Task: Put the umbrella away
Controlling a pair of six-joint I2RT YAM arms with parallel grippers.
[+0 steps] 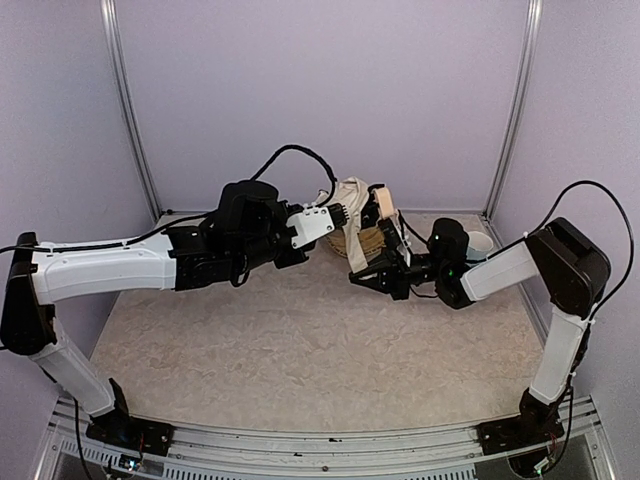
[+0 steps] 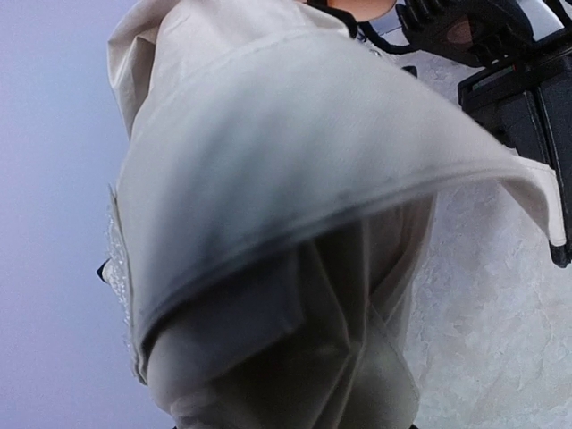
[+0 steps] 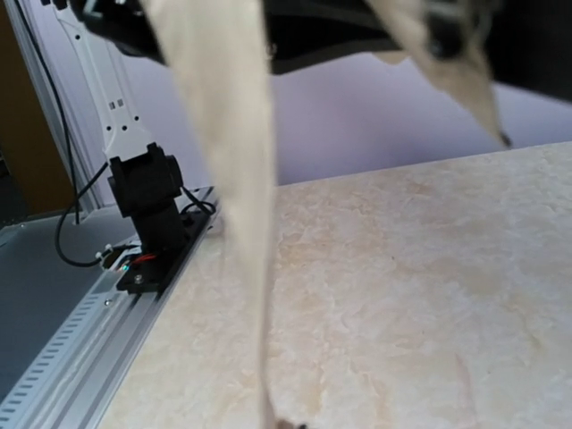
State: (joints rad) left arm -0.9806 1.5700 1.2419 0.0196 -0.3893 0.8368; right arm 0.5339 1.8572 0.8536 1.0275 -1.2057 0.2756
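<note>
The cream-beige umbrella [image 1: 352,195] is bunched and held up at the back centre of the table, with its tan handle [image 1: 384,202] standing up beside it. My left gripper [image 1: 338,214] meets its fabric from the left. In the left wrist view the fabric [image 2: 295,179] fills the middle of the frame and hides the jaws. My right gripper [image 1: 372,272] is just right of and below the umbrella. In the right wrist view a cream strip of the umbrella [image 3: 241,161] runs down into the jaws at the bottom edge.
A woven straw basket [image 1: 368,242] sits on the table under the umbrella. A white round object [image 1: 481,243] lies behind the right arm. The left arm's base [image 3: 147,214] and the metal rail [image 3: 98,340] mark the near table edge. Walls close the back and sides.
</note>
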